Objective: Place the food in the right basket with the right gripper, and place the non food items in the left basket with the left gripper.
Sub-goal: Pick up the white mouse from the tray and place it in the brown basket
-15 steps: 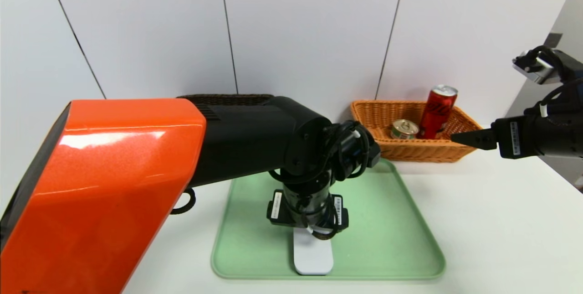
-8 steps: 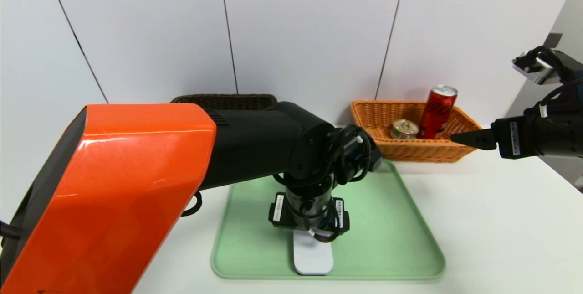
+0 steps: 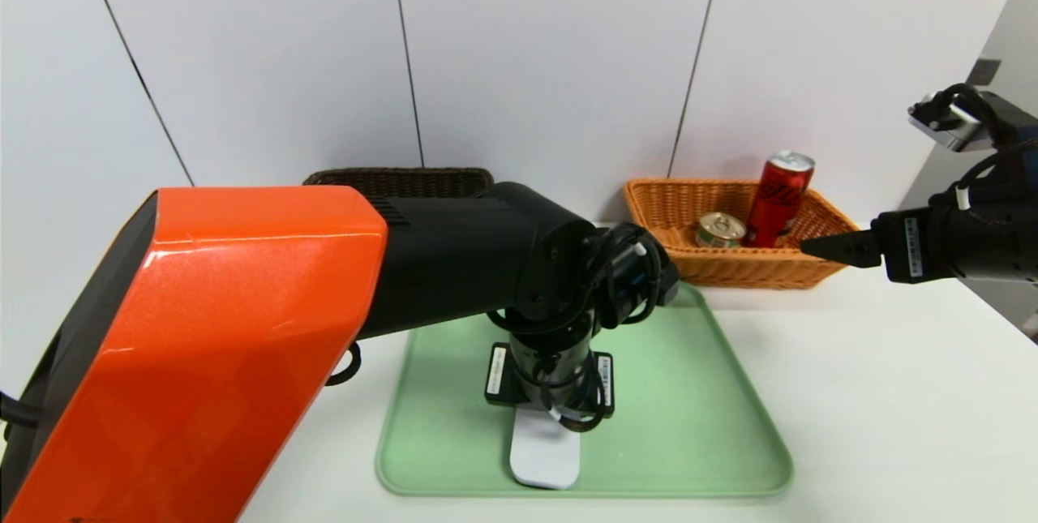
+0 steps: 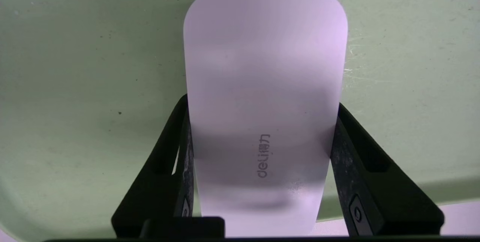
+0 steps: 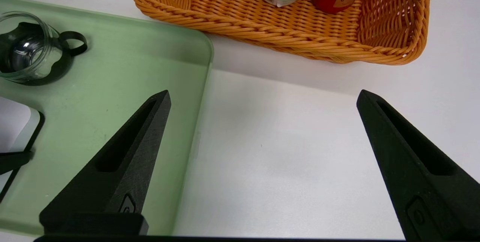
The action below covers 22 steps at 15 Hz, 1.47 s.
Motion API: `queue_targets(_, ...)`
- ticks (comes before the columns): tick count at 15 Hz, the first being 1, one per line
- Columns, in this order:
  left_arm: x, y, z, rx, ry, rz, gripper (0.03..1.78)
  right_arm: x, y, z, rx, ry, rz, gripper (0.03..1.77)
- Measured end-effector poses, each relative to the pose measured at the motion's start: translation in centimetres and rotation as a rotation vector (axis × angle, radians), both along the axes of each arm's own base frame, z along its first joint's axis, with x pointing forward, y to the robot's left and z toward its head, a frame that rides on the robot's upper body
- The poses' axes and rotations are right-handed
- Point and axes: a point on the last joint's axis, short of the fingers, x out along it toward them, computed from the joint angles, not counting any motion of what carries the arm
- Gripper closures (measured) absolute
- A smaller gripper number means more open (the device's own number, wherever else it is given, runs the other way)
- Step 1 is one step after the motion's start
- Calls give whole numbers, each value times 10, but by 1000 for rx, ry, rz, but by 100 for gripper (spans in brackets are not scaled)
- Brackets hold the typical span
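White case [image 4: 264, 95] shifted slightly left since earlier, left gripper [image 4: 262, 152] fingers now closed against both its long sides, on the green tray [image 3: 697, 426] near its near edge. Glass cup [image 5: 28, 47] farther back on tray. Right gripper [image 5: 262, 167] wide open, holding nothing, over bare table by orange basket [image 3: 730, 263] holding red can [image 3: 778, 199] and tin [image 3: 720, 229]

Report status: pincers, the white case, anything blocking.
Left pincer clamped on white case, case on green tray. Right pincer open, parked near orange basket. Glass cup on tray, clear of the case.
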Motion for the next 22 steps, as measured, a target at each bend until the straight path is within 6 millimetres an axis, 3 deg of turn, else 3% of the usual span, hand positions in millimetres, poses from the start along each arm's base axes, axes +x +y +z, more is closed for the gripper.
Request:
queue_targets(4, -2, 1, 10, -48, 1, -19, 80, 1, 0, 0, -1, -3, 2, 9)
queue_targets(10, -16, 10, 53, -284, 81, -189, 81, 0, 0, -4, -6, 11, 3, 9)
queue_targets(15, -2, 18, 94, -487, -135, -161, 81, -2, 0, -8, -8, 25, 0, 9)
queue_targets(18, 25, 46, 124, -547, -361, -7, 81, -2, 0, -8, -8, 24, 0, 9)
queue_targets(22, 61, 111, 148, -568, -488, 200, 81, -1, 0, -8, -9, 25, 0, 9)
